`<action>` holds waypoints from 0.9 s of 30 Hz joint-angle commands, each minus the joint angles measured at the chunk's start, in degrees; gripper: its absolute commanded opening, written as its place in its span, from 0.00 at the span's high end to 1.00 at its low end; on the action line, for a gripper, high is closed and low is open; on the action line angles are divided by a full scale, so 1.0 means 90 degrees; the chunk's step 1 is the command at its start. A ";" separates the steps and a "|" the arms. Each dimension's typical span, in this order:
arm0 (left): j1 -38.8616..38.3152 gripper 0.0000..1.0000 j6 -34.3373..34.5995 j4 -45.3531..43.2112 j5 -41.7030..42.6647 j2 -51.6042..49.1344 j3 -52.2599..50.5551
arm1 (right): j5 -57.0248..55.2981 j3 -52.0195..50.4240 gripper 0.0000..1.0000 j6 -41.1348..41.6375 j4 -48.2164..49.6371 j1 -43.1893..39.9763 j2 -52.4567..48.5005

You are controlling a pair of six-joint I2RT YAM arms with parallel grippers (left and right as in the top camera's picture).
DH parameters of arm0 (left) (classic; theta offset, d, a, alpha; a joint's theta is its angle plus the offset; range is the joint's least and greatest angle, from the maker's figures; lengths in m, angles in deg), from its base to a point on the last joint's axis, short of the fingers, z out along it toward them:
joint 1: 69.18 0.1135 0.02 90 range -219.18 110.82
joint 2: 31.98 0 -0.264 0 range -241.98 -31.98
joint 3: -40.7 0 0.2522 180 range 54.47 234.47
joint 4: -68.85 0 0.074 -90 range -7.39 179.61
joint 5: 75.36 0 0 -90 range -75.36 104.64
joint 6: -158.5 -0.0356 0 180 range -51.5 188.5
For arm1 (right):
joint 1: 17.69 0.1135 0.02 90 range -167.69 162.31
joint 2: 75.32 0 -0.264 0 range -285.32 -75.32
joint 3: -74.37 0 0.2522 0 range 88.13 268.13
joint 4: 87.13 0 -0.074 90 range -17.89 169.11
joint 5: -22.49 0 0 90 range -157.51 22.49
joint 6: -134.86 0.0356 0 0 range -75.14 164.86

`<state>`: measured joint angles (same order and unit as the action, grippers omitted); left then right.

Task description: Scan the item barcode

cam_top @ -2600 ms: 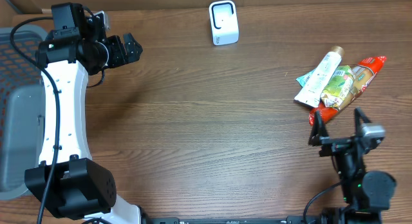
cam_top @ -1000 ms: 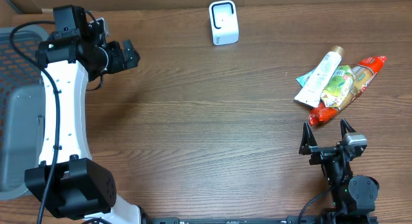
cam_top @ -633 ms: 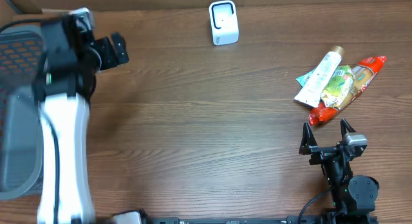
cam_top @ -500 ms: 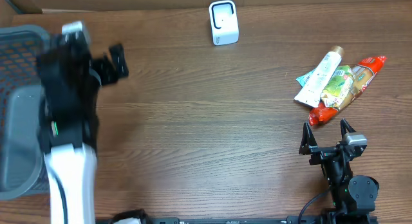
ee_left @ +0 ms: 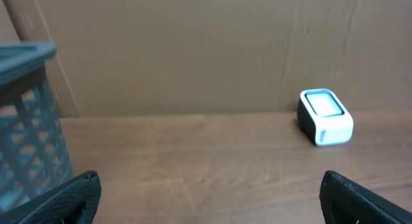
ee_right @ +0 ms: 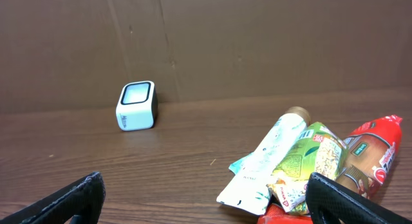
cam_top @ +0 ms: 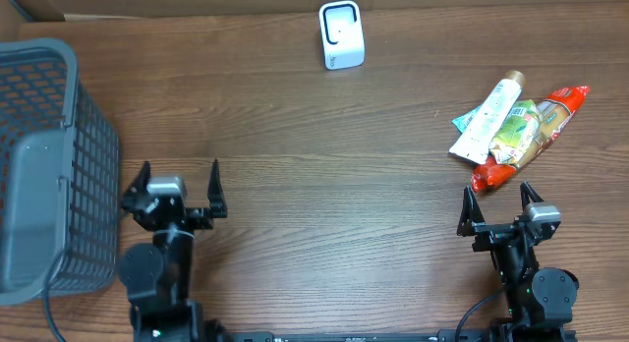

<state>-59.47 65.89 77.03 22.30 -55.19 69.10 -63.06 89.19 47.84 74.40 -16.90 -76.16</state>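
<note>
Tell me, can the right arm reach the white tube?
Probably yes. The right gripper is open and faces the packets, and the white tube lies uncovered among them, nothing on top of it.

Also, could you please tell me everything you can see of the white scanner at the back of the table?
The scanner is a small white box with rounded corners, plastic by its look. A pale, glossy window in a white frame fills its tilted upper face. It stands on its base on the wooden table, at the far edge, close to the cardboard wall. Only the table touches it; the packets lie well apart from it.
</note>
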 commanded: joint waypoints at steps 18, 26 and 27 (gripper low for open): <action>-0.0539 0.00 -0.0527 0.0634 -0.0505 0.2329 -0.1596 | -0.0039 -0.0068 0.00 -0.0002 0.0027 0.0029 0.0073; -0.0573 0.01 -0.0520 0.1098 -0.0525 0.2557 -0.1596 | -0.0039 -0.0068 0.00 -0.0002 0.0027 0.0029 0.0073; -0.0568 0.00 -0.0520 0.1098 -0.0527 0.2555 -0.1596 | -0.0039 -0.0068 0.00 -0.0002 0.0027 0.0029 0.0073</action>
<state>-63.97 62.26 86.88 18.43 -32.96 55.07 -63.06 89.19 47.84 74.38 -16.90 -76.16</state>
